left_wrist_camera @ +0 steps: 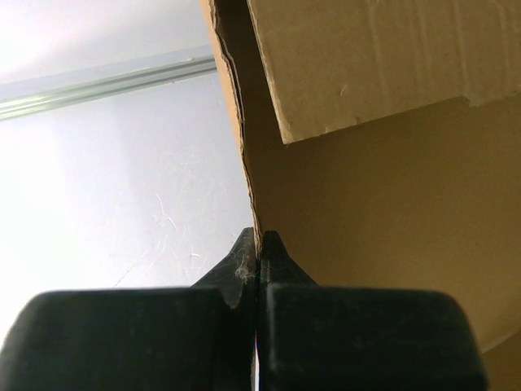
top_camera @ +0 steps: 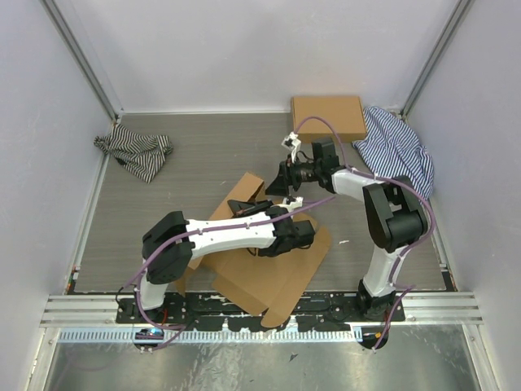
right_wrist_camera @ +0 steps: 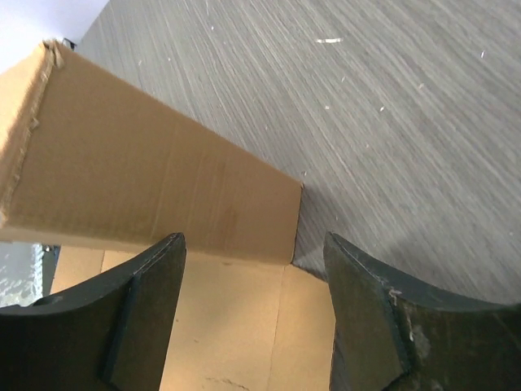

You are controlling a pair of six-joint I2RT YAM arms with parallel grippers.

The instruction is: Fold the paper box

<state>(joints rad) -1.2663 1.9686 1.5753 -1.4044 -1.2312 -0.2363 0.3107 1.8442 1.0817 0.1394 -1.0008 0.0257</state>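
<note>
The paper box is a brown cardboard sheet lying partly unfolded on the table near the arms' bases, with one flap raised at its far side. My left gripper reaches across the sheet. In the left wrist view the left gripper is shut on the thin edge of an upright cardboard panel. My right gripper hovers just right of the raised flap. The right wrist view shows the right gripper open, the flap standing ahead of its fingers and nothing gripped.
A ready-made brown cardboard box sits at the back right against the wall. A striped cloth lies beside it on the right, another striped cloth at the back left. White walls close in three sides.
</note>
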